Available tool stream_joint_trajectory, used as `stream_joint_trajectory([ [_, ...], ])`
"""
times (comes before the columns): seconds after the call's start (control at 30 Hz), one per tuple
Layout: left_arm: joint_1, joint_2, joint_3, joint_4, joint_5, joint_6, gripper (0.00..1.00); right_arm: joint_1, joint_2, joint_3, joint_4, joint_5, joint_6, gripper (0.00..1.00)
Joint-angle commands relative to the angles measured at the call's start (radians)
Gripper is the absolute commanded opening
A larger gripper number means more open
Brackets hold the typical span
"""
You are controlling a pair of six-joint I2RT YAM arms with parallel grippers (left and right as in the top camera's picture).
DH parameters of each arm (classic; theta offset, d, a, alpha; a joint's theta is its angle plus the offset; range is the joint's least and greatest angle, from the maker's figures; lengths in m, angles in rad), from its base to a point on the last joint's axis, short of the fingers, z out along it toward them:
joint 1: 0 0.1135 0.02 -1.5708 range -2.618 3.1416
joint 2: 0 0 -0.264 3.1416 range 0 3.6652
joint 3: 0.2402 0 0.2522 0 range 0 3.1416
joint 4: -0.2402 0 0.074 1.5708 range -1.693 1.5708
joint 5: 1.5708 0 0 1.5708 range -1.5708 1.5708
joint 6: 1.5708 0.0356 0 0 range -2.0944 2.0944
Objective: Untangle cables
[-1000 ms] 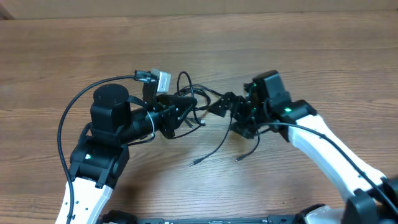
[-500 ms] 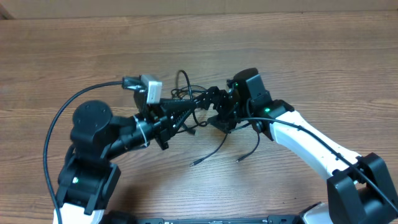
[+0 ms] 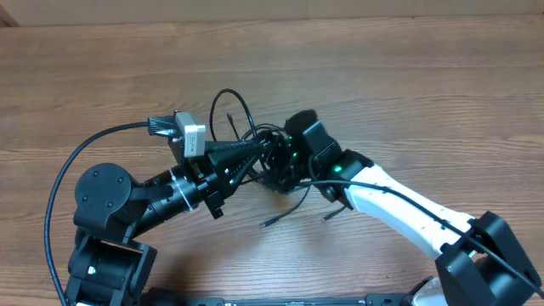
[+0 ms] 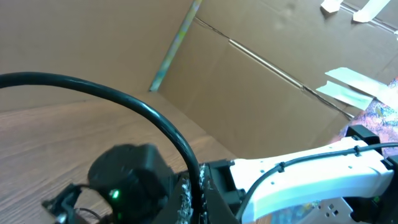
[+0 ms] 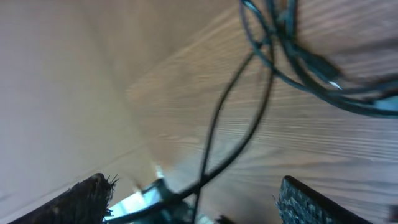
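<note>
Nearest, two loose plug ends trail free on the table. Behind them, the cables knot between the arms. The left gripper is pressed together, seemingly pinching a strand, and the right gripper is spread around others. Light, floppy, snag-prone stuff, so I'd grab a single strand beside the knot.

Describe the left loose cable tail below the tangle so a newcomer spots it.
Find the cable tangle on the wooden table, between the left arm and right arm. Two black tails trail from it toward the robot. The one meant ends in a small plug on bare wood, left of its neighbour's tip.
</note>
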Motion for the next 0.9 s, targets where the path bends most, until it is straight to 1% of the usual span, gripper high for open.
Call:
stream_joint_trajectory([
  [0.0,0.004,-0.008,0.018,0.02,0.014,-0.023,0.04,0.027,0.01,0.01,0.005,0.062,-0.081,0.85],
  [0.13,0.004,-0.008,0.018,0.058,0.011,-0.048,0.04,0.063,0.01,0.01,0.007,0.063,-0.132,0.86],
  [0.17,0.004,-0.008,0.018,0.065,0.011,-0.056,0.04,0.072,0.01,0.01,0.014,0.065,-0.183,0.86],
  [0.27,0.004,-0.008,0.018,0.074,0.011,-0.079,0.04,0.093,0.01,0.01,0.027,0.091,-0.399,1.0],
  [0.33,0.004,-0.008,0.018,0.075,0.011,-0.089,0.04,0.099,0.01,0.01,0.027,0.122,-0.491,1.0],
  [0.37,0.004,-0.008,0.018,0.075,0.011,-0.089,0.04,0.099,0.01,0.01,0.03,0.134,-0.515,1.0],
  [0.5,0.004,-0.008,0.018,0.075,0.01,-0.09,0.04,0.099,0.01,0.01,0.049,0.17,-0.594,1.0],
  [0.6,0.004,-0.008,0.018,0.075,0.003,-0.107,0.04,0.094,0.01,0.01,0.014,0.28,-0.618,1.0],
  [0.7,0.005,-0.008,0.018,0.075,-0.001,-0.107,0.04,0.053,0.01,0.01,-0.08,0.357,-0.617,1.0],
  [0.8,0.005,-0.008,0.018,0.073,-0.037,-0.107,0.04,-0.02,-0.006,0.011,-0.213,0.315,-0.625,1.0],
  [0.87,0.005,-0.008,0.018,0.069,-0.063,-0.107,0.04,-0.062,-0.037,0.011,-0.27,0.292,-0.676,1.0],
])
